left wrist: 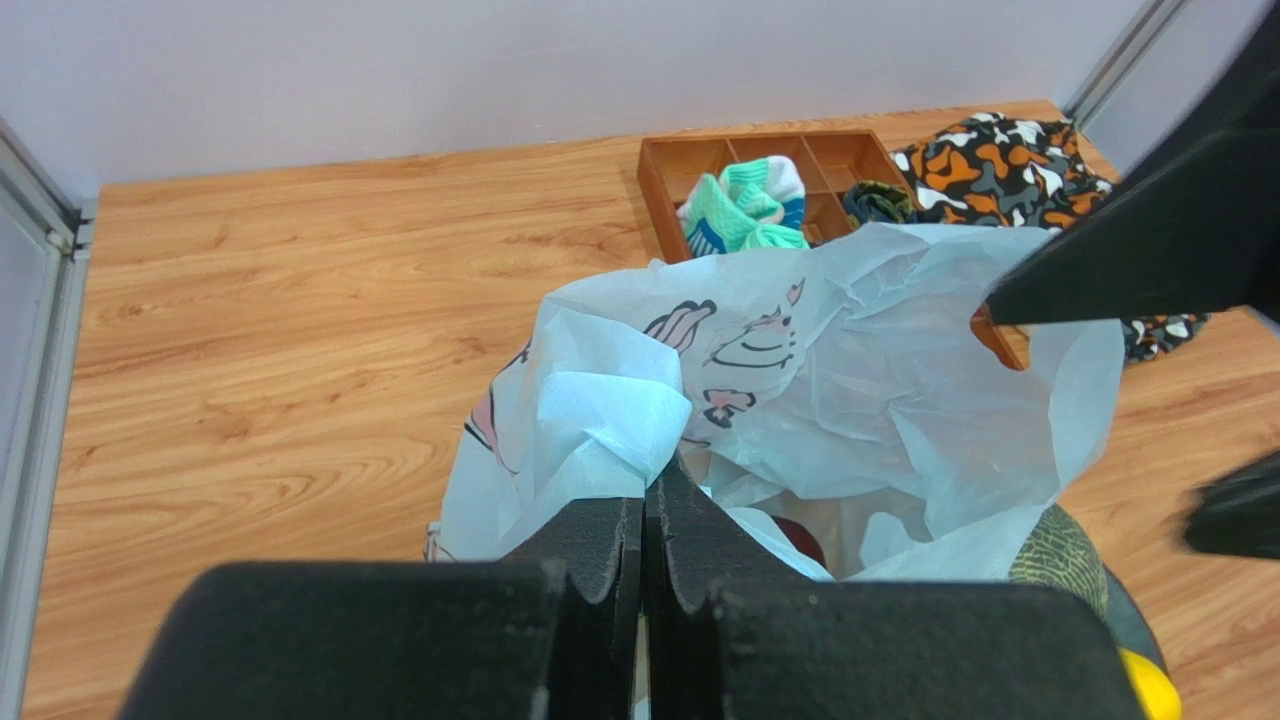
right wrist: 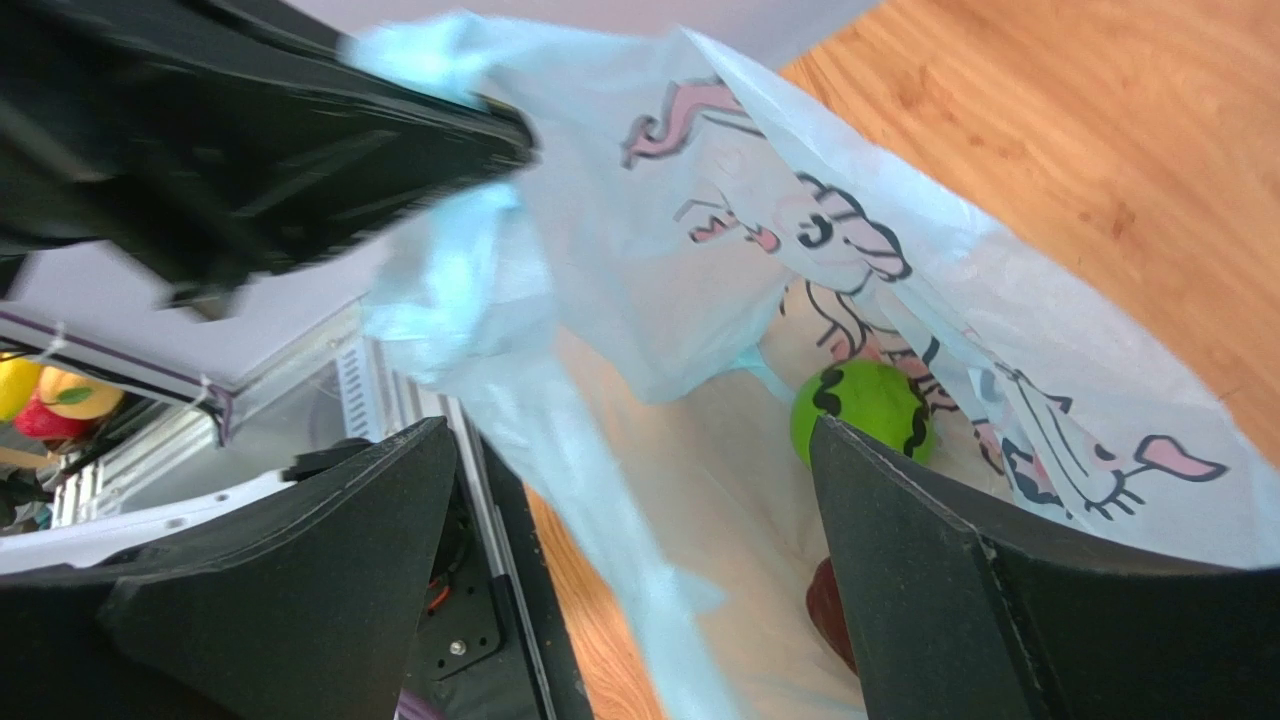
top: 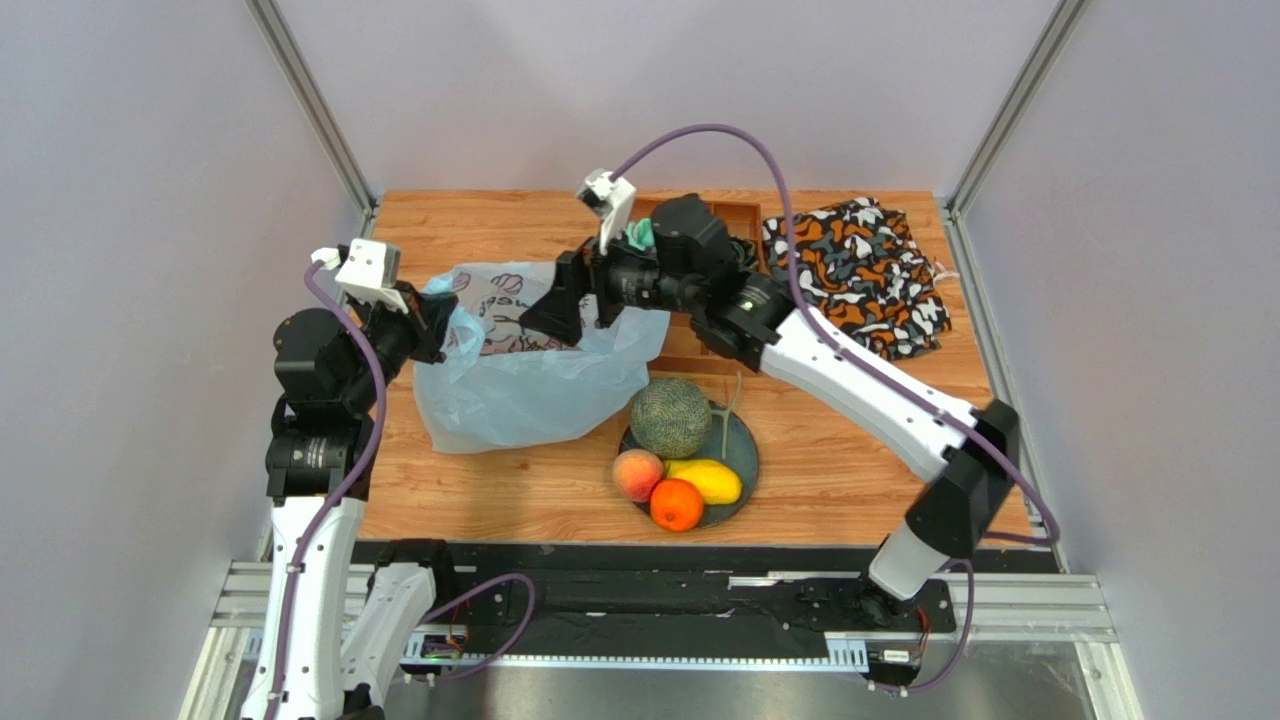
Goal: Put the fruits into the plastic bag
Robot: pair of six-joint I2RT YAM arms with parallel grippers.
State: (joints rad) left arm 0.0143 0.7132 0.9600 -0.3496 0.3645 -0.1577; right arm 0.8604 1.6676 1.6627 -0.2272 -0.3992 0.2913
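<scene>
1. In the overhead view the plastic bag [top: 519, 383] lies left of centre on the wooden worktop [top: 857, 450]. It is a pale blue, translucent, heavily crinkled film, printed with a pink cartoon animal drawn in dark outline.
2. At the bottom centre of the left wrist view, the left fingers [left wrist: 601, 555] are pressed together on a bunched fold of the bag's rim and hold that edge raised.
3. In the lower corners of the right wrist view, the right fingers [right wrist: 962, 600] stand spread wide. The bag's open mouth fills the frame between them.
4. Through that mouth you can see a bright green fruit [right wrist: 864, 408] with dark markings, right of centre inside the bag. A dark red fruit [right wrist: 827, 608] lies just below it, partly hidden by the right-hand finger.
5. At the lower centre of the overhead view, a dark plate [top: 747, 458] sits just beside the bag's lower right edge. It carries a grey-green netted melon [top: 670, 417], a pink-orange peach [top: 639, 474], a yellow mango [top: 708, 480] and an orange [top: 676, 506], all crowded together.
6. At the upper right of the same view lies an orange, black and white patterned cloth [top: 864, 270]. To its left, a wooden compartment box [left wrist: 751, 158] holds a green-and-white rolled bundle [left wrist: 744, 210].
</scene>
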